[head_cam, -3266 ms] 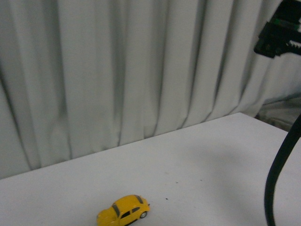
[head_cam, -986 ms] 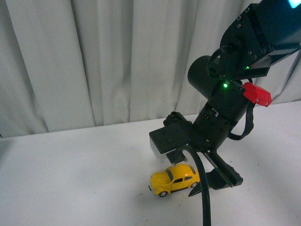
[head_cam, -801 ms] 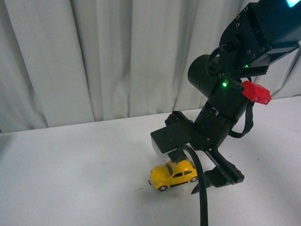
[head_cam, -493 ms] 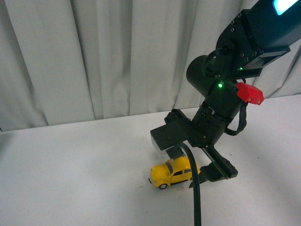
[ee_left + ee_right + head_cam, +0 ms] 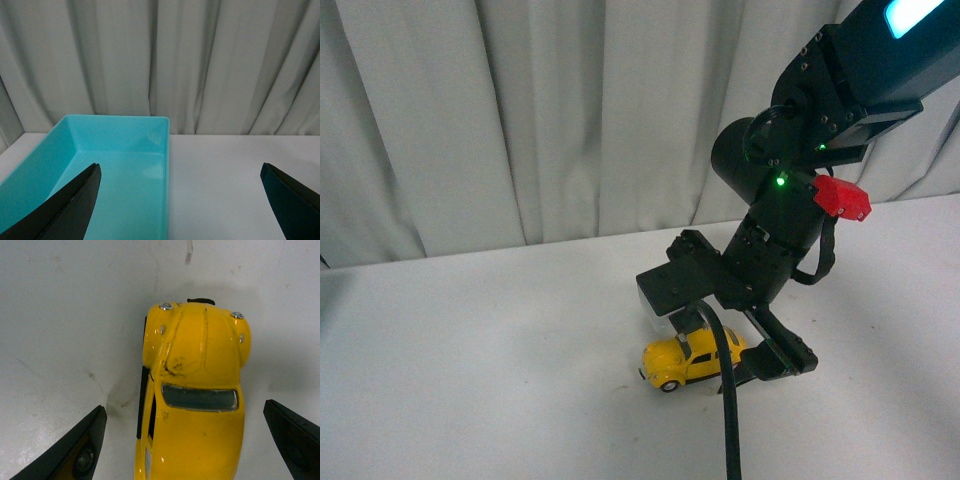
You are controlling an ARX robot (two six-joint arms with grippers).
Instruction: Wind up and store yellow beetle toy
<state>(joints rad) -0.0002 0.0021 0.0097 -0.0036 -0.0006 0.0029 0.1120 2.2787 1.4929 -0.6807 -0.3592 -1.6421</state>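
Left gripper [image 5: 179, 172] idling, jaws spread wide, gripping nothing, facing teal bin [image 5: 125, 136], probably waiting as storage. Yellow beetle toy [image 5: 678, 362] sitting wheels-down on table [image 5: 470, 350]. Right gripper [image 5: 184, 407] hanging open, fingers straddling toy's sides, apparently lining up a grasp.

Rear of the yellow beetle toy [image 5: 670, 361] behind the black cable [image 5: 729, 425].

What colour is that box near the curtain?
The box is turquoise; clearest in the left wrist view.
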